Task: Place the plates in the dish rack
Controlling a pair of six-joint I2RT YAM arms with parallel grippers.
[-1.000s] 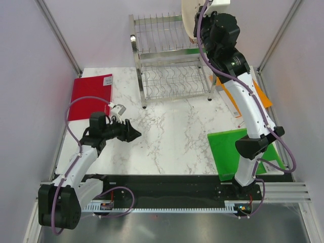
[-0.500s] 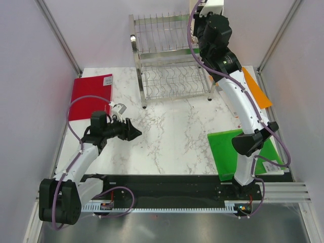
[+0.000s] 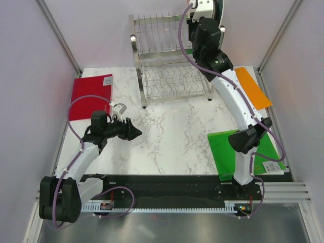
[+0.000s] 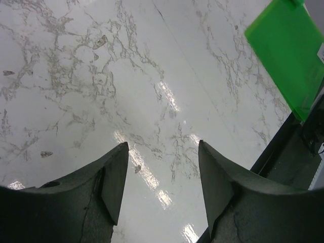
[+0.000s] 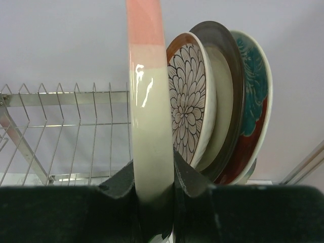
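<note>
My right gripper (image 5: 154,188) is shut on the lower rim of the pink-and-cream plate (image 5: 148,96), held upright and edge-on. Just right of it stand the brown petal-pattern plate (image 5: 190,96), the cream plate (image 5: 223,96) with the dark rim and the red plate with the teal flower (image 5: 255,96), close together. The dish rack's upper wire shelf (image 5: 61,126) stretches left, its slots bare. In the top view the right wrist (image 3: 206,35) is at the right end of the dish rack (image 3: 164,55) and hides the plates. My left gripper (image 3: 132,132) is open and empty, low over the marble (image 4: 162,167).
A red board (image 3: 91,96) lies at the left of the table, an orange board (image 3: 249,87) at the right beside the rack, and a green board (image 3: 233,149) at the near right, also in the left wrist view (image 4: 288,55). Side walls close in the table.
The right arm has come down a little and turned at the rack's right end with the plate, uncovering the orange board. The left arm has stayed put.
</note>
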